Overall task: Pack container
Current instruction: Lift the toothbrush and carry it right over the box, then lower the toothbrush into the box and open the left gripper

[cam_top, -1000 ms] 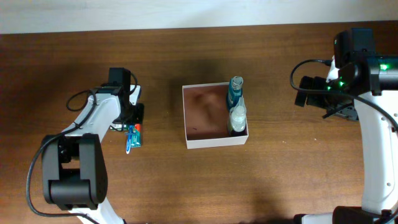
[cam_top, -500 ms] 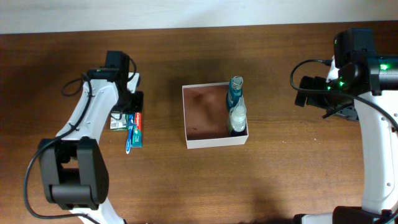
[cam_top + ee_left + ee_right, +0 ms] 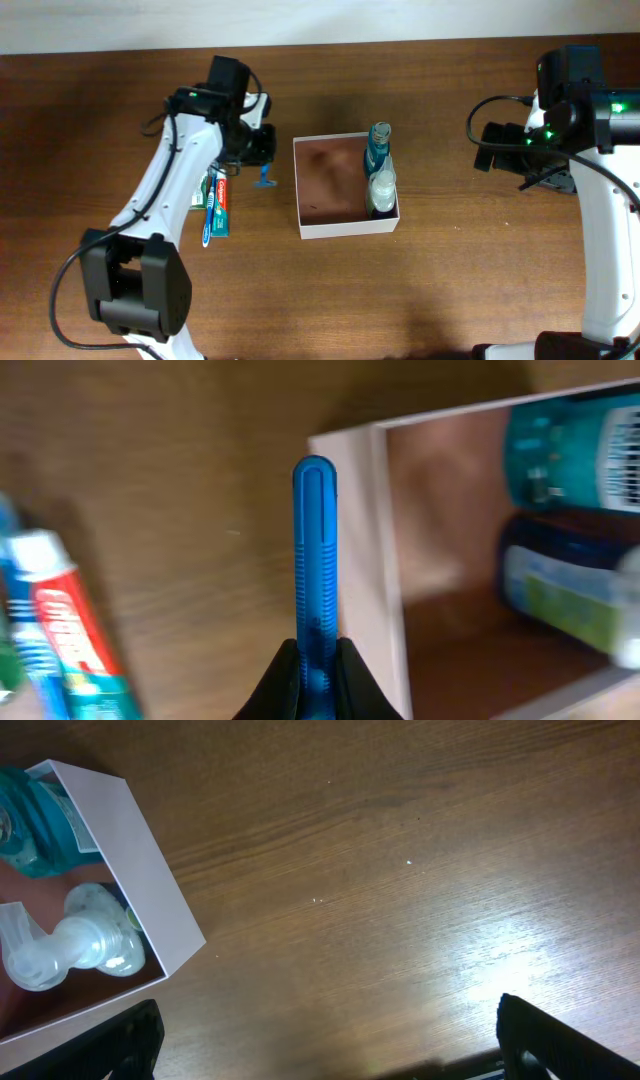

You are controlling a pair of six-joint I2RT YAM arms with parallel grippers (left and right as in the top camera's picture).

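Overhead, left fingers pinching a blue handle are just left of the container (right fingers spread).

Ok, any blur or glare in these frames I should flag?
Left wrist view: soft all over, the bottles and toothpaste smeared, only the blue handle in the left gripper fairly crisp. Right wrist view: sharp, with a bright glare patch on the table at lower right. Overhead view: even light, sharp, no glare.
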